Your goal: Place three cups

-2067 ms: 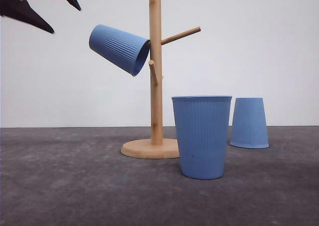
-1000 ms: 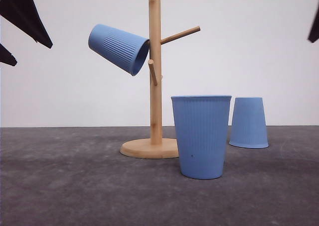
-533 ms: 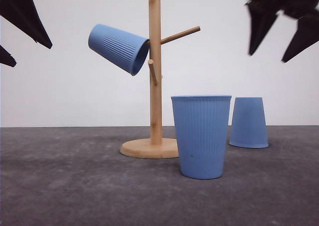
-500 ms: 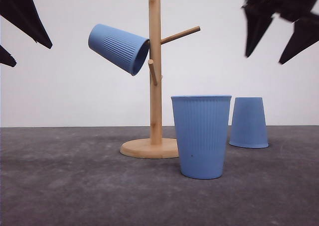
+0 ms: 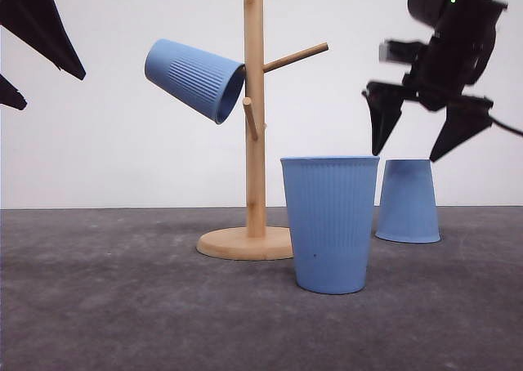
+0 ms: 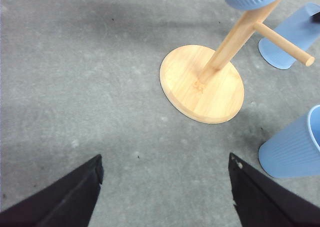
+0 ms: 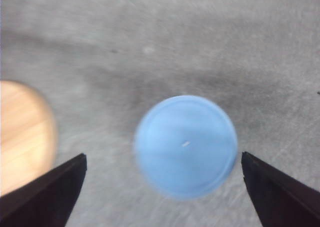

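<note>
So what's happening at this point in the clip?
A two-armed robot is hanging cups on a wooden cup tree. One blue cup already hangs on a peg. The right gripper, jaws open and empty, hovers directly above an upside-down cup at the back right. A third, upright cup stands in front of the tree's base. The left gripper is open and empty, raised off to the left.

Three cups (image 5: 330, 224) of matt light-blue plastic-looking material with finely ribbed sides, the upturned one's base (image 7: 186, 146) smooth; rack (image 5: 255, 109) of pale, smooth wood with visible grain on its round foot (image 6: 202, 83); table (image 5: 122, 306) a rough, matt, mottled grey surface.
</note>
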Motion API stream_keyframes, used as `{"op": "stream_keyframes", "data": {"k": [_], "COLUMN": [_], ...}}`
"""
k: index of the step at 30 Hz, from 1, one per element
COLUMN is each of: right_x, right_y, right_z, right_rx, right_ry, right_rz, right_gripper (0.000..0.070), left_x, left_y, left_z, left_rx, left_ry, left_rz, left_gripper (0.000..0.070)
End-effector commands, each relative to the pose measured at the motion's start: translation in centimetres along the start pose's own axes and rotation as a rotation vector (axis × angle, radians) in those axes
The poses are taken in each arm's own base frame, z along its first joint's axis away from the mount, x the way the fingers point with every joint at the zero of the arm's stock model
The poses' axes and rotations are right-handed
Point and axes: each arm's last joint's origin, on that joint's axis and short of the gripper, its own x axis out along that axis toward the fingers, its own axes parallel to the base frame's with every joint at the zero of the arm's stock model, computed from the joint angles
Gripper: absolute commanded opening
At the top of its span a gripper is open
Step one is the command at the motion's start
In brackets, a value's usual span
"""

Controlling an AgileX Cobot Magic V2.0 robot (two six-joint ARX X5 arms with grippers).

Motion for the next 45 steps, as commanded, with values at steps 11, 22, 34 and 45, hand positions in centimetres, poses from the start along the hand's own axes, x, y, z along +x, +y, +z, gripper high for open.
{"op": "stream_keyframes", "data": {"k": [11,22,34,45], "right_x": [2.8,3.1,3.1,-3.1], "right_y": [-1.3,-1.3,-1.3,-0.8], "right_z": [0.3,0.3,0.1,1.1], "right_rx": [0.032,0.036,0.039,0.028], "right_ry": [-0.009,-0.009,0.012,-0.082], "right_rz": [0.023,0.034,0.036,0.042], "right_gripper": [0.0613,0.0486,0.0365,0.0366], "left_x": [-0.1,-0.1,-0.1,-0.1], "left_y": [-0.1,-0.1,-0.1,-0.1], "left_z": [0.4,0.4,0.4,0.4], "left_rx": [0.004,0.004,0.005,0.006], "left_ry": [-0.015,-0.016,-0.018,-0.023], "left_rz": [0.000,0.005,0.019,0.020], "left_gripper": [0.0470,0.0470,0.0470,0.0470]}}
